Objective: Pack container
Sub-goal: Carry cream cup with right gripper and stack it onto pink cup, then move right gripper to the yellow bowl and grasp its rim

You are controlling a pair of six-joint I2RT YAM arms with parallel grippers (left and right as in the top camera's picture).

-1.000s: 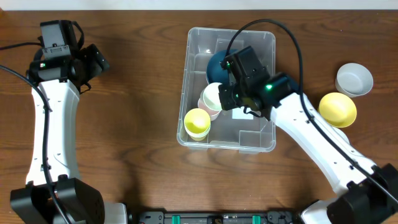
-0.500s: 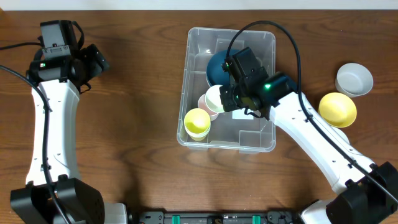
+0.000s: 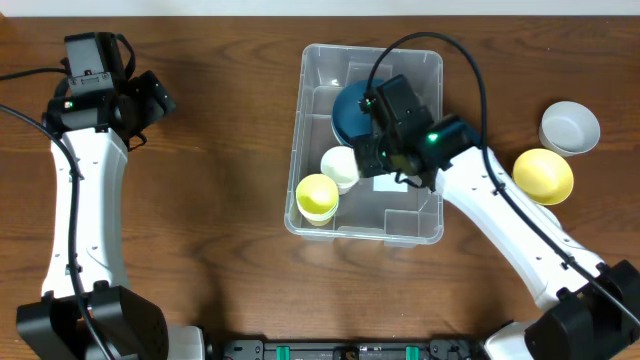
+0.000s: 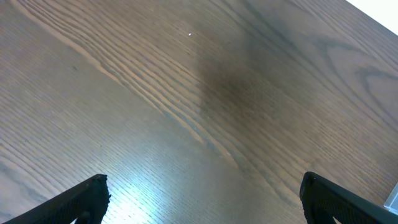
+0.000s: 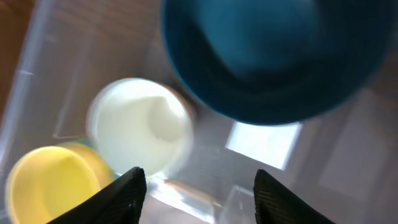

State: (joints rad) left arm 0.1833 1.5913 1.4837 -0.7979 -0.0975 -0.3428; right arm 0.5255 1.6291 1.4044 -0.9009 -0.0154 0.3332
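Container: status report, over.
Left gripper open, away. Right gripper open over container, holding nothing. Inside: blue bowl, white cup, yellow cup. Nothing blocking.

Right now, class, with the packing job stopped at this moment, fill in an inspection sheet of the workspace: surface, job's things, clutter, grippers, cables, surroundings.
Surface: brown wooden table, no spills seen.
Job's things: clear container holds a blue bowl, a white cup and a yellow cup.
Clutter: yellow bowl and white bowl on the table, right of the container.
Grippers: left gripper open over bare wood; right gripper open above the container, holding nothing.
Cables: black cable loops over the right arm.
Surroundings: pale strip beyond the table's far edge; nothing else seen.
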